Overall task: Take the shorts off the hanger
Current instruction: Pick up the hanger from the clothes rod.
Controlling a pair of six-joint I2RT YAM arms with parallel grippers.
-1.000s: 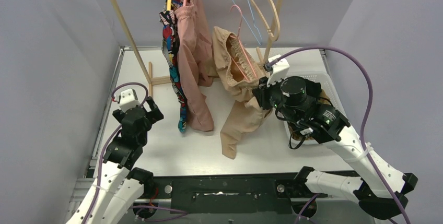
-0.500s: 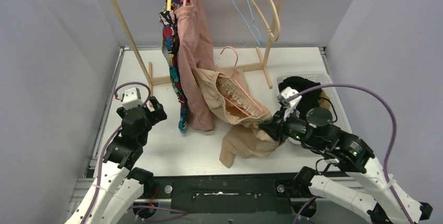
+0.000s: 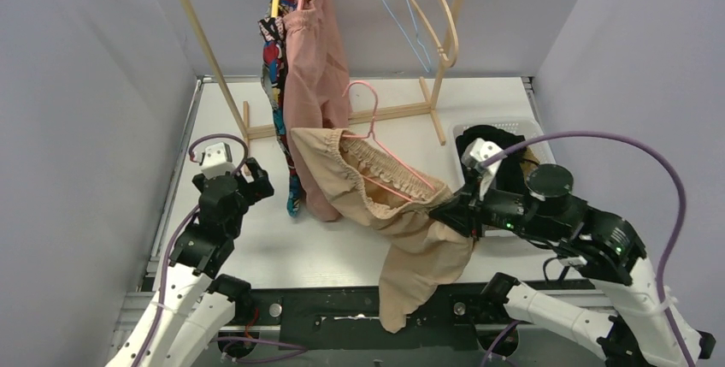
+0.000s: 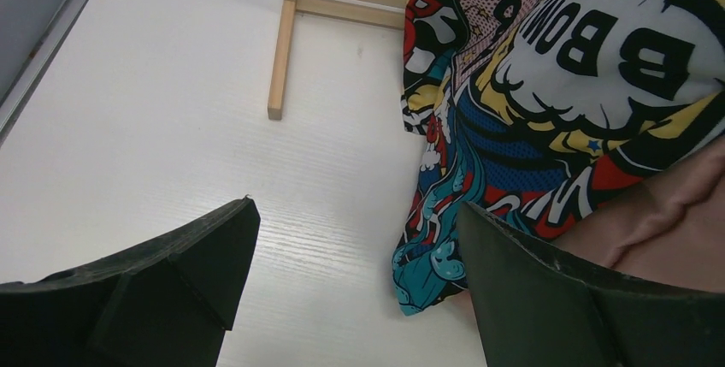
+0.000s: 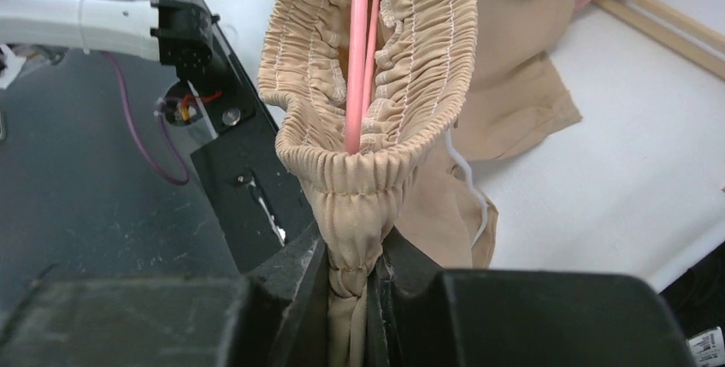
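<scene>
My right gripper [image 3: 445,211] is shut on the gathered waistband of the beige shorts [image 3: 376,192], held above the table's near middle. A pink hanger [image 3: 376,140] still sits inside the waistband, off the rail. In the right wrist view the fingers [image 5: 350,277] pinch the waistband [image 5: 376,59] with the hanger wire [image 5: 359,42] running through it. One beige leg hangs over the front edge. The dusty pink shorts [image 3: 312,68] and the comic print shorts [image 3: 275,68] hang on the rack. My left gripper [image 3: 248,180] is open and empty beside the comic print hem [image 4: 547,85].
The wooden rack [image 3: 205,33] stands at the back, its foot [image 4: 282,50] near my left gripper. Empty blue wire and wooden hangers [image 3: 427,8] hang at its right end. A white basket [image 3: 513,125] at the right holds black shorts [image 3: 492,140].
My right gripper has pulled the beige shorts and pink hanger toward the near right. One beige leg now drapes over the front edge. The left arm barely moved.
</scene>
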